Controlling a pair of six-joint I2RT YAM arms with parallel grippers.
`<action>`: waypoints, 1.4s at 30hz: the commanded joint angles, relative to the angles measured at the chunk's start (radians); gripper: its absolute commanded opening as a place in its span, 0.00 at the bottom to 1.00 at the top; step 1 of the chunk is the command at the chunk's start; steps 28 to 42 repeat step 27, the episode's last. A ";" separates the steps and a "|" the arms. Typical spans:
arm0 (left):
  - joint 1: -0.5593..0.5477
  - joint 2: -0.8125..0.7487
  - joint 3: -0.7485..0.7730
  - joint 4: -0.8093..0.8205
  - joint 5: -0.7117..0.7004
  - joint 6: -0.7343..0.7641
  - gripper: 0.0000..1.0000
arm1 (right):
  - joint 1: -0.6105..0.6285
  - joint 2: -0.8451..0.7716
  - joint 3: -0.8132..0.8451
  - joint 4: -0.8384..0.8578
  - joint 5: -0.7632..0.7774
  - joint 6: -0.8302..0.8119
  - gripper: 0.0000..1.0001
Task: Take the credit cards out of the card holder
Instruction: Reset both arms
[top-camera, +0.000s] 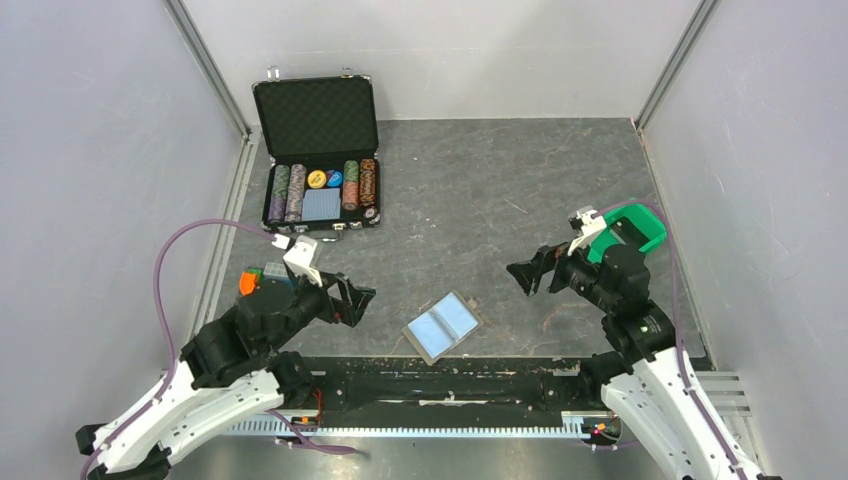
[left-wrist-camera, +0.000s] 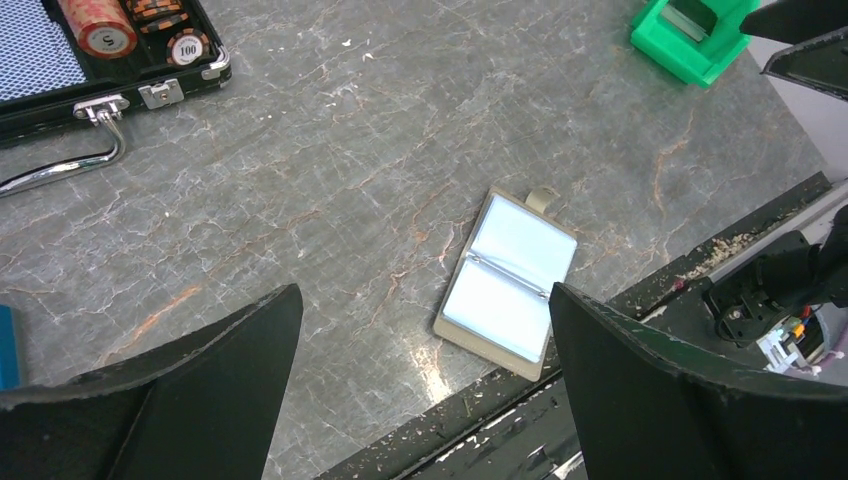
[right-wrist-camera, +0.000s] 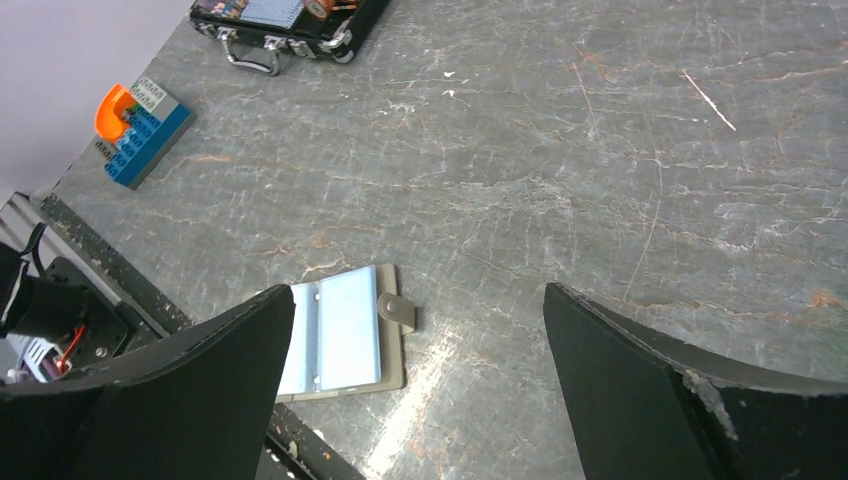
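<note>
The card holder (top-camera: 443, 327) lies spread open near the table's front edge, a tan wallet with a snap tab. Its two pockets show pale-blue credit cards (top-camera: 458, 317). In the left wrist view the card holder (left-wrist-camera: 508, 283) sits just inside the right finger, and the left gripper (left-wrist-camera: 422, 295) is open and empty above the table. In the right wrist view the card holder (right-wrist-camera: 345, 340) is partly hidden behind the left finger, and the right gripper (right-wrist-camera: 416, 292) is open and empty. From above, the left gripper (top-camera: 355, 300) and right gripper (top-camera: 530, 272) flank the holder, each apart from it.
An open black chip case (top-camera: 318, 150) stands at the back left. A green plastic bin (top-camera: 632, 230) sits behind the right arm. A blue and orange toy block (top-camera: 255, 278) lies by the left arm. A black rail (top-camera: 440, 385) runs along the front edge.
</note>
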 joint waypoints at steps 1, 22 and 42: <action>0.000 -0.048 0.005 0.055 0.012 -0.006 1.00 | 0.005 -0.053 0.064 -0.099 -0.074 -0.038 0.98; 0.000 -0.189 -0.036 0.099 0.006 -0.008 1.00 | 0.005 -0.106 -0.004 -0.004 -0.107 0.079 0.98; 0.000 -0.184 -0.036 0.101 0.014 -0.008 1.00 | 0.005 -0.106 -0.009 0.011 -0.106 0.083 0.98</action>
